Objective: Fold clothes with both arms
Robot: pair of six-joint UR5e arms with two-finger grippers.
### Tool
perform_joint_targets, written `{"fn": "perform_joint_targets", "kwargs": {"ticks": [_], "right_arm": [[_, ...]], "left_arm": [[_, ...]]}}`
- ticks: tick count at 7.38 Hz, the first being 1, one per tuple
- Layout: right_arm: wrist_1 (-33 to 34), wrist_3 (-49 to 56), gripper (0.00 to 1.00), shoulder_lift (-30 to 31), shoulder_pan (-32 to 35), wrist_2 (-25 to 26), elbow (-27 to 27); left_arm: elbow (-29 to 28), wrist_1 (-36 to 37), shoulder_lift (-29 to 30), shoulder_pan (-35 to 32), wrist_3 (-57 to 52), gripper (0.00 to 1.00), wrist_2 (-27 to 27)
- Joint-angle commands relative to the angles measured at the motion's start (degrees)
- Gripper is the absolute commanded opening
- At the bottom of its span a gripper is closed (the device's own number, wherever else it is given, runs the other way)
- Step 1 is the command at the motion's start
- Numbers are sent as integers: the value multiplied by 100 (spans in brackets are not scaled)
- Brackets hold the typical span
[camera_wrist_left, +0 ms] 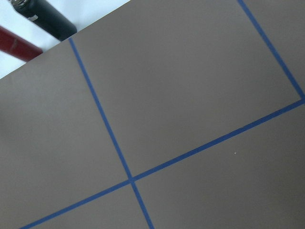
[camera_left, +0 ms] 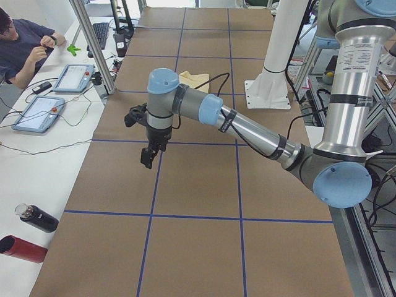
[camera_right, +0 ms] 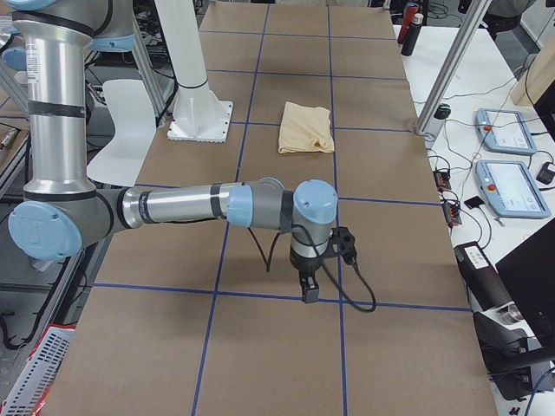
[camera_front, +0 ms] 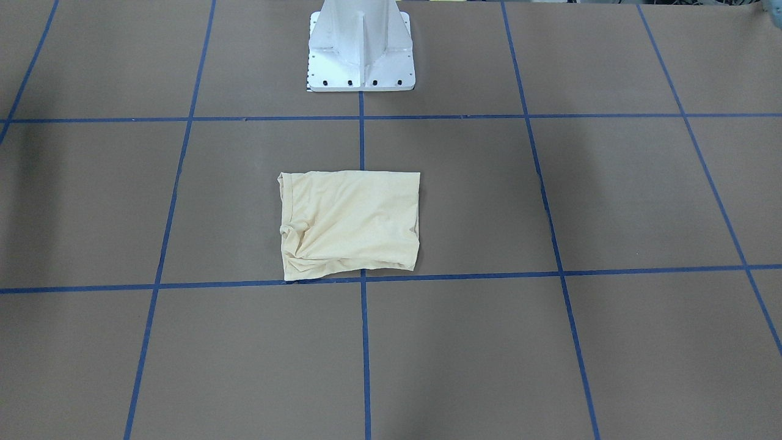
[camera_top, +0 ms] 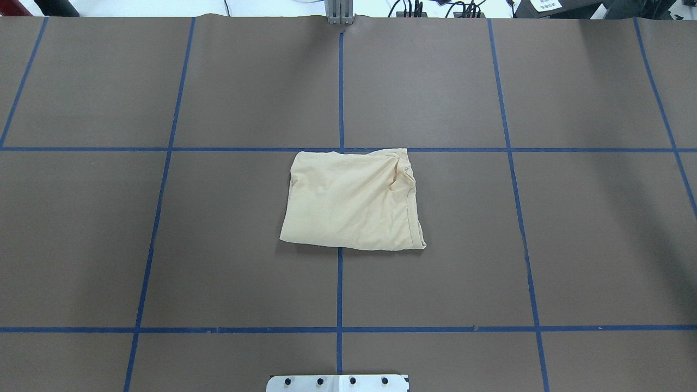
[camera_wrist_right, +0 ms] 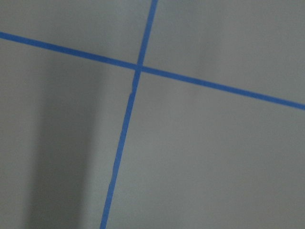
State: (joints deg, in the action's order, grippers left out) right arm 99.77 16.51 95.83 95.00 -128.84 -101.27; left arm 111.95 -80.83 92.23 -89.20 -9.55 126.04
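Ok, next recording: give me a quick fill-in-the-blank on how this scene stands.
1. The T-shirt lies ___ into a rectangle on the table.
2. The left arm and the right arm are (touching / clear of) it: ___.
3. The table's grid lines are ___ in colour.
Missing words: folded; clear of; blue.

Overhead and front views face each other, steeply down, sharing the T-shirt (camera_top: 351, 201).

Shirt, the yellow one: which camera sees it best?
The overhead view: the folded shirt lies whole and largest there. The front-facing view shows it whole too, slightly smaller. The two side views show it small and far off. Neither wrist camera sees it.
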Motion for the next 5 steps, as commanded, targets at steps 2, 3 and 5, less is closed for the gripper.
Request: {"fn": "perform_joint_targets", "kwargs": {"ticks": [2,3,5], "right_arm": [[-1332,-1428,100,542,-119,-212,-112],[-1415,-1928,100,524,-705,-168,-138],[-1653,-2135,100,506,-974,-133,-156]], "left_arm": [[20,-143,-714,-150,-29,100,453],[-15,-396,-915,-150,-3,100,717],[29,-680,-1128,-141,206,100,729]]}}
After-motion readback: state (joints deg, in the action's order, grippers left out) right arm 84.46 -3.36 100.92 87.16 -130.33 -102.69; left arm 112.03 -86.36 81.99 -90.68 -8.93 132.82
